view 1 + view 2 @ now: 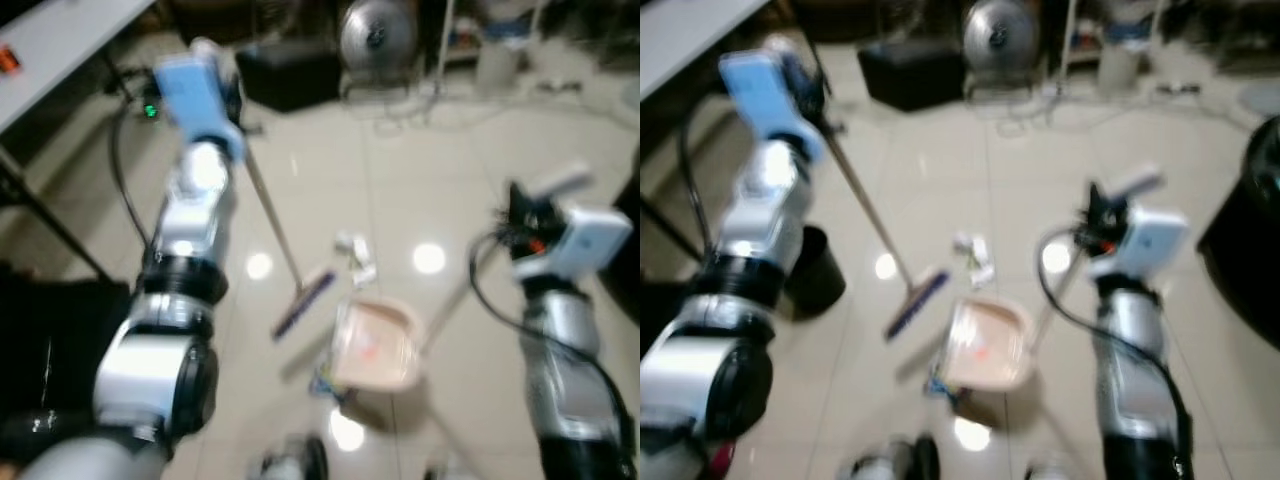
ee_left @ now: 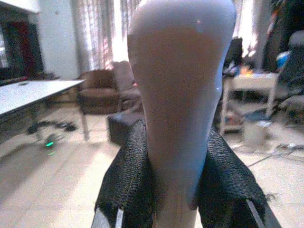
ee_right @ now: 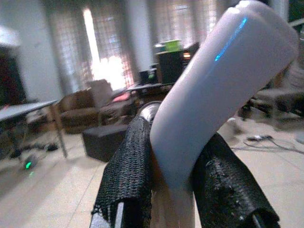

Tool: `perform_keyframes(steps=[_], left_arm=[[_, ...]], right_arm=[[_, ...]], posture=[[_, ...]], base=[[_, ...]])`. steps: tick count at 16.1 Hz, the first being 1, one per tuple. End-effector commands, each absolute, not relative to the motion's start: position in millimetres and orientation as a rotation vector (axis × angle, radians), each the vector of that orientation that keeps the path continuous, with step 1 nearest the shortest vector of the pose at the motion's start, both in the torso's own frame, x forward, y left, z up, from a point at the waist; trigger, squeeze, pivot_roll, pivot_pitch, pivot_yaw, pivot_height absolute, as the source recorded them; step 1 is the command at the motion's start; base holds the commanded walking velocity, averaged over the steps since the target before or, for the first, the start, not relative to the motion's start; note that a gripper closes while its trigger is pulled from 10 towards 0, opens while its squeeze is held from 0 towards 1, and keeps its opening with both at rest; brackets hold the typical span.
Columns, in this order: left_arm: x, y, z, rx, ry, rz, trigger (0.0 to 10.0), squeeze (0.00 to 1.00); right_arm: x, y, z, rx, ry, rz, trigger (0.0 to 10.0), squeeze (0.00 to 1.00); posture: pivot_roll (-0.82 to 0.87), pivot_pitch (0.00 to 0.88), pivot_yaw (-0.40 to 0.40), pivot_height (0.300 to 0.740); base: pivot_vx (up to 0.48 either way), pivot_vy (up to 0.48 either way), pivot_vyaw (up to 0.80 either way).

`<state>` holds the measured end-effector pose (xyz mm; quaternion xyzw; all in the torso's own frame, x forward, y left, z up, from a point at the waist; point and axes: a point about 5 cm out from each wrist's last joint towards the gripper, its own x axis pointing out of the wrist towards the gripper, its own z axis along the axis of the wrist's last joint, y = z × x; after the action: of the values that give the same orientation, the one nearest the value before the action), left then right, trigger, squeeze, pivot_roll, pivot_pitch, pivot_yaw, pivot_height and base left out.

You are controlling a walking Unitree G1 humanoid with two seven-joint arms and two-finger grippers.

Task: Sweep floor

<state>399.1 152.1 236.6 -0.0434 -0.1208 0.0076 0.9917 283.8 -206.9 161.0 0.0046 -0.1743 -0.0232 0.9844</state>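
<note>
The left gripper (image 2: 178, 190) is clamped on the pale rounded top of a long broom handle (image 2: 180, 95), its two black mesh-covered fingers (image 2: 130, 180) pressed against either side of the grip. From the head camera, that gripper sits high on the robot's left, and the thin broom shaft (image 1: 272, 225) slants away from it, down and toward the middle of the glossy cream tiled floor (image 1: 440, 160), ending in a flat broom head with dark purple bristles (image 1: 303, 303). Just beyond the broom head lies a small cluster of crumpled white paper scraps (image 1: 354, 256) — the litter on the floor. The right gripper (image 3: 173, 190) is likewise closed around a pale plastic handle (image 3: 213, 90), black fingers (image 3: 130, 175) on both sides; this handle runs down and inward from the gripper to a beige long-handled dustpan (image 1: 376, 345) resting on the tiles between the two arms, just beside the broom head and near the scraps. Below the left arm, in the right eye view, stands a small black bin (image 1: 816, 268). Farther out from both grippers, along the far side of the room, are a black box-shaped footstool (image 1: 290, 75), a round silver fan (image 1: 378, 32) and loose cables (image 1: 420, 100), all blurred. A white table edge (image 1: 60, 50) crosses the corner beyond the left gripper.
</note>
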Motion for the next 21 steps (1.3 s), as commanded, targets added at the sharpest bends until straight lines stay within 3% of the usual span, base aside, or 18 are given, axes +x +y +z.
perform_keyframes(steps=[1,5,8,10,13,18,21], left_arm=[[395.9,164.4,236.2,-0.031,-0.253,0.043,10.0,0.0],[379.8,175.2,225.2,0.148,-0.269,-0.01,10.0,0.0],[349.1,174.2,207.1,0.158,-0.274,-0.066,10.0,0.0],[333.4,167.7,196.8,0.155,-0.267,-0.095,10.0,0.0],[304.3,154.2,173.4,0.106,-0.248,-0.148,10.0,0.0],[288.5,146.4,171.5,0.141,-0.24,-0.16,10.0,0.0],[285.3,143.1,170.8,0.15,-0.232,-0.182,10.0,0.0]], right_arm=[[284.0,-198.5,167.4,-0.006,-0.357,-0.029,10.0,0.0],[279.1,-205.6,178.9,-0.056,-0.286,-0.126,10.0,0.0],[275.4,-216.2,191.6,-0.197,-0.282,-0.238,10.0,0.0],[270.4,-219.8,192.8,-0.168,-0.263,-0.258,10.0,0.0],[264.6,-203.7,204.2,-0.085,-0.291,-0.146,10.0,0.0],[265.8,-187.7,200.0,-0.108,-0.256,-0.045,10.0,0.0],[264.5,-186.1,197.8,-0.112,-0.242,-0.041,10.0,0.0]], posture=[[-0.07,0.064,0.149,0.74],[-0.09,0.037,0.12,0.74],[-0.08,0.028,0.105,0.74],[-0.09,0.025,0.101,0.74],[-0.09,0.015,0.081,0.74],[-0.08,0.018,0.037,0.74],[-0.08,0.024,0.046,0.74]], base=[[0.0,0.0,0.0],[0.0,0.0,0.0],[0.0,0.0,0.0],[0.0,0.0,0.0],[0.0,0.0,0.0],[0.112,0.0,0.0],[0.358,0.0,0.62]])
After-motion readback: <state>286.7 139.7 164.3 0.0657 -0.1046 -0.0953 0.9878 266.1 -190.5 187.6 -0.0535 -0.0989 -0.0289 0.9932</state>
